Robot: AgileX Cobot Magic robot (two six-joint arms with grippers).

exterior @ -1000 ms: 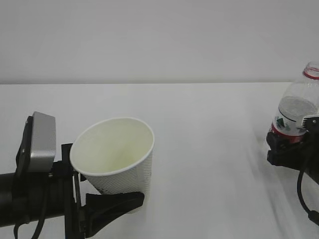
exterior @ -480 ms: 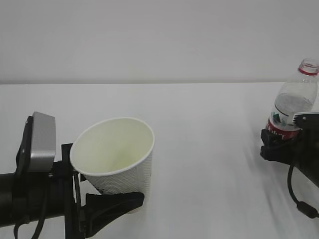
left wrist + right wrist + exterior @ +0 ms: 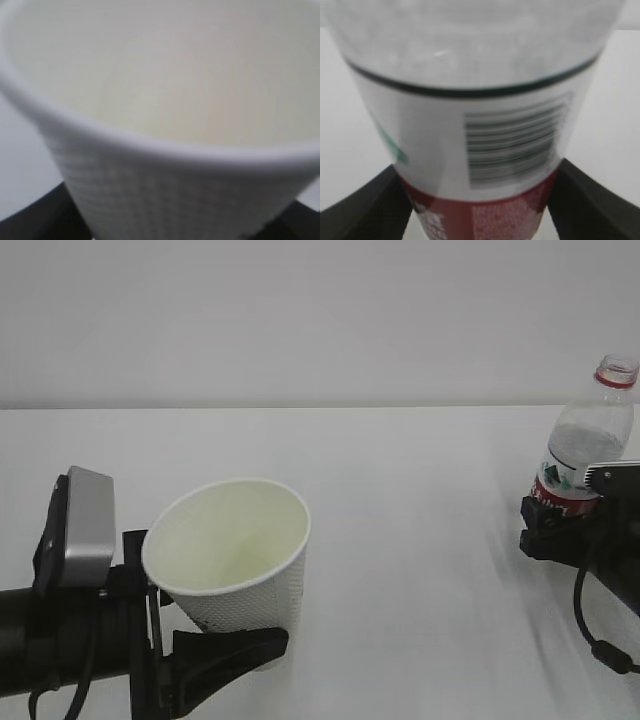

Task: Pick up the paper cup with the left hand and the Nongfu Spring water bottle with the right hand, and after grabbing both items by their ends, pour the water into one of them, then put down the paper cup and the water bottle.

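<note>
A plain white bench meets a pale wall. The left gripper grasps the light, crushable paper cup near its base. Its wrist camera shows the cup's rim. The right gripper clamps the slippery bottle at its label.

- white table, bare and matte, filling the lower part of the exterior view; its far edge runs straight across
- plain pale grey wall behind it; light soft and even
</note>
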